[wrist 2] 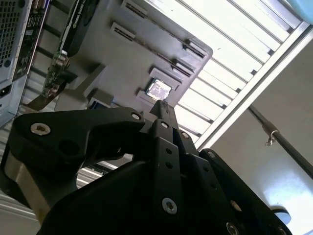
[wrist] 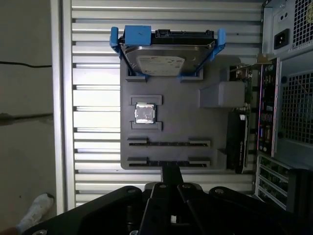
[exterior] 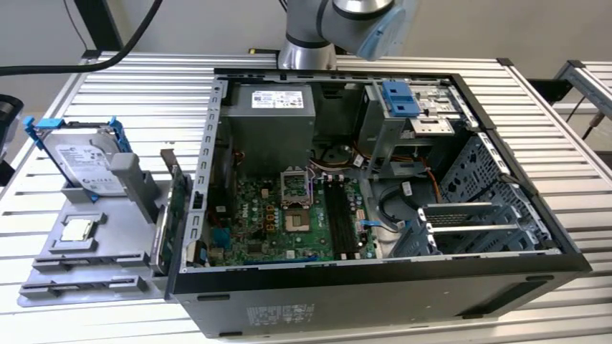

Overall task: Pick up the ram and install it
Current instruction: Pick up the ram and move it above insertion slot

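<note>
In the exterior view, the open computer case [exterior: 383,301] is being shown on the slatted bench [exterior: 143,86] with its motherboard [exterior: 277,222] exposed. A long dark stick that appears to be the ram [exterior: 342,215] is being held upright in the memory slots, though this cannot be told for sure. In both wrist views the gripper [wrist: 170,171] is being seen over the grey holder [wrist: 186,122] beside the case, apart from that stick. Its fingers [wrist 2: 165,115] are being pressed together on nothing. One hard drive [wrist: 166,58], one processor chip [wrist: 145,113] and two long slots [wrist: 168,143] are being counted on the holder.
</note>
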### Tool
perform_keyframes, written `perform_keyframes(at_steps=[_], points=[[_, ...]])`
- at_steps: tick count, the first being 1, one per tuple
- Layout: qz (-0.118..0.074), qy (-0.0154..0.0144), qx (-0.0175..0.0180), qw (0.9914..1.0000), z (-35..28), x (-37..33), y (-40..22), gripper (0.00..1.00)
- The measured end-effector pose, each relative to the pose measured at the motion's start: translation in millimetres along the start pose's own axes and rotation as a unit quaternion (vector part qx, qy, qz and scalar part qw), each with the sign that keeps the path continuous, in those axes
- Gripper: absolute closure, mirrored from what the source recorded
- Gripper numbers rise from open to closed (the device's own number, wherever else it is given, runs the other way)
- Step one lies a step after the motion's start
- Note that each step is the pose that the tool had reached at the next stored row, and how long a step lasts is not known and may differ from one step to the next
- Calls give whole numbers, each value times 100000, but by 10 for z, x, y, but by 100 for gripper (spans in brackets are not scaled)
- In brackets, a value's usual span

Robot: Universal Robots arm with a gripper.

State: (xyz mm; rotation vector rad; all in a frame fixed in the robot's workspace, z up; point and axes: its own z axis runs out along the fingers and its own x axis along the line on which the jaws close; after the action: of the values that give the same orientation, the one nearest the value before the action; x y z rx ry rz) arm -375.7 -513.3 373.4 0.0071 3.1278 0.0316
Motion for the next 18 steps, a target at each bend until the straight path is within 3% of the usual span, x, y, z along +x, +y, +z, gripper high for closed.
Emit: perform_keyframes(at_steps=[6,12,15,18], points=[[-358,8,-6,99999,0,0,0,100],[-2841,58,-37,99960,0,0,0,100],[-4414,87,-61,99902,0,0,0,100],[-6441,130,-87,99792,0,0,0,100]])
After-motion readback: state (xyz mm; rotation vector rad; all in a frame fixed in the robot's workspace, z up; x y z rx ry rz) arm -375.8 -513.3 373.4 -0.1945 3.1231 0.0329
